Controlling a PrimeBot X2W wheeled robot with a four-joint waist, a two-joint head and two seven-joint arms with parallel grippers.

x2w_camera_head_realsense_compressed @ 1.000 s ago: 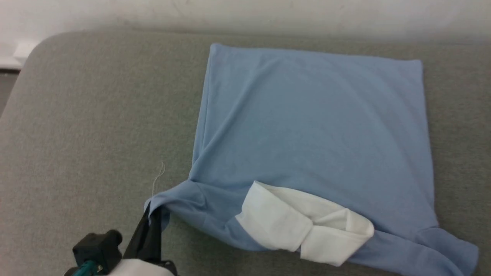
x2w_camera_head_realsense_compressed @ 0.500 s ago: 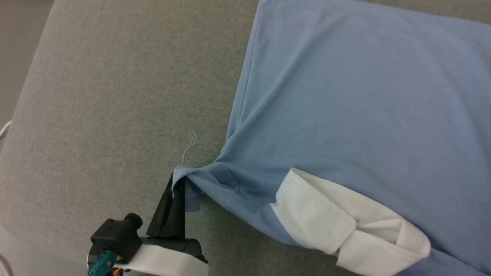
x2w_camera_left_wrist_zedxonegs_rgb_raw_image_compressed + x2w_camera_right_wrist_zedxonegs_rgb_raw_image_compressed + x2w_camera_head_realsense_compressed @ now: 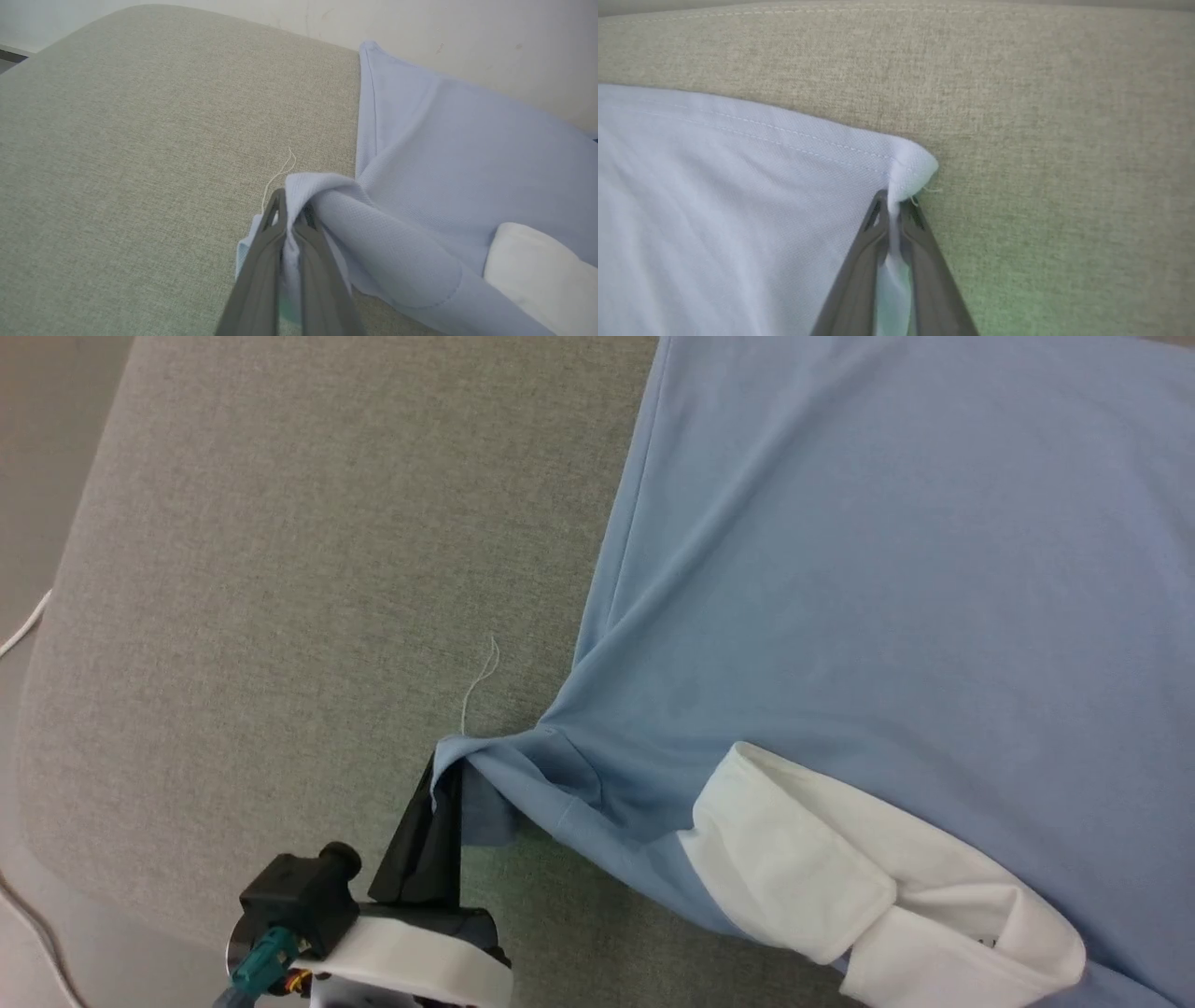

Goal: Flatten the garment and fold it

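The garment [image 3: 887, 569], a light blue shirt, lies spread on the grey padded surface, with a folded white collar at its near edge. My left gripper [image 3: 446, 775] is shut on a bunched blue corner at the near left and lifts it slightly off the surface; the left wrist view shows cloth [image 3: 373, 186] pinched between the dark fingers [image 3: 261, 261] of that left gripper [image 3: 289, 210]. In the right wrist view my right gripper [image 3: 893, 203] is shut on a hemmed corner of the garment [image 3: 738, 186], fabric squeezed between its fingers [image 3: 924, 261].
The grey padded surface [image 3: 280, 569] extends left of the shirt, with its rounded edge at the left and near side. A loose pale thread [image 3: 481, 681] lies by the held corner. A pale wall [image 3: 467, 28] stands behind the far edge.
The head camera has tilted down and closer, so the whole scene has shifted. My left gripper keeps hold of the blue corner.
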